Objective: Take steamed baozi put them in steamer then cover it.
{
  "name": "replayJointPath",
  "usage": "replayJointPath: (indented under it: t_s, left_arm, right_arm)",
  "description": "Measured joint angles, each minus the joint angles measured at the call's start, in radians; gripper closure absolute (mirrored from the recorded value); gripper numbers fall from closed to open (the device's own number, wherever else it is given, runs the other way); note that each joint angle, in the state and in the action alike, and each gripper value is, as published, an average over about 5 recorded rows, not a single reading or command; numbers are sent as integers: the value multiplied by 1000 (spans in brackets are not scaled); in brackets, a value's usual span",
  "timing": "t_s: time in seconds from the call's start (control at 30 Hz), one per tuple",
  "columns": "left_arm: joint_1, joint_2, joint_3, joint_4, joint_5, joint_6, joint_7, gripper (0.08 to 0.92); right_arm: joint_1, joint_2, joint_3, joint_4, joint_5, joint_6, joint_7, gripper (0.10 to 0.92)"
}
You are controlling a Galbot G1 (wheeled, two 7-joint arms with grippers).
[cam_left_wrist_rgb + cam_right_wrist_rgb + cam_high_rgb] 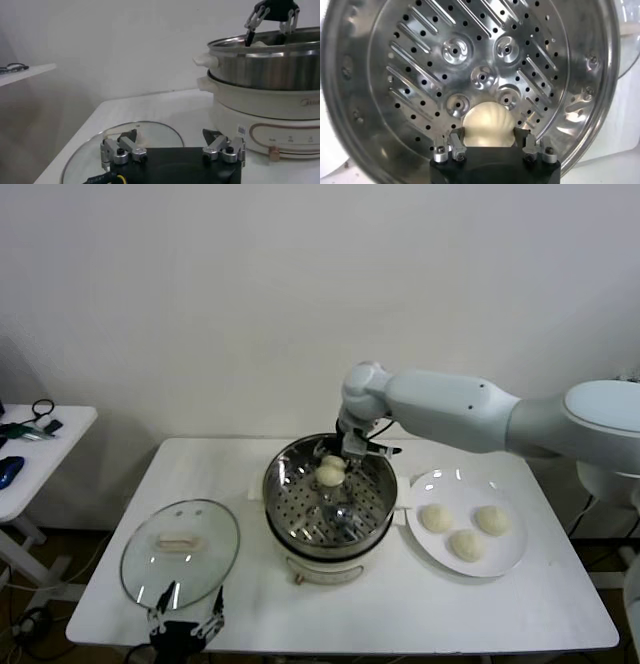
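Observation:
The steamer (275, 484) stands mid-table, a shiny steel pot with a perforated tray (480, 75) on a cream base (265, 107). My right gripper (489, 132) reaches down inside it at the far wall. One steamed baozi (487, 120) lies on the tray between its fingers, which rest against both sides of the bun; the head view shows this baozi (330, 475) under the gripper (348, 452). Three more baozi (466, 545) lie on a white plate (505, 562). The glass cover (180, 554) lies flat at the front left. My left gripper (183, 624) hovers open at its near edge.
A white side table (45, 444) with cables and small items stands far left. The steamer's control panel (285, 142) faces the table's front edge. Bare tabletop runs along the front between cover and plate.

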Motion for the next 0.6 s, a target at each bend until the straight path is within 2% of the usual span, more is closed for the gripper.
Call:
replayJointPath:
  t_s: [0.1,0.2,0.4,0.6]
  left_arm:
    - [1,-2,0,-3,1,0,0,177]
    - [4,-3,0,-6,4,1,0,177]
    - [7,-4,4,-6,12,0,1,177]
    - [0,-1,3,-1,14,-3,2,177]
  right_arm:
    - [11,-2,-3,-2,23,5,-6,238]
    - [49,-11,-16,3,85,2,-25,208]
    - [187,-55,-94,28,323,-46,-99,203]
    - [326,-165,-216,81,585,-210,-160,203]
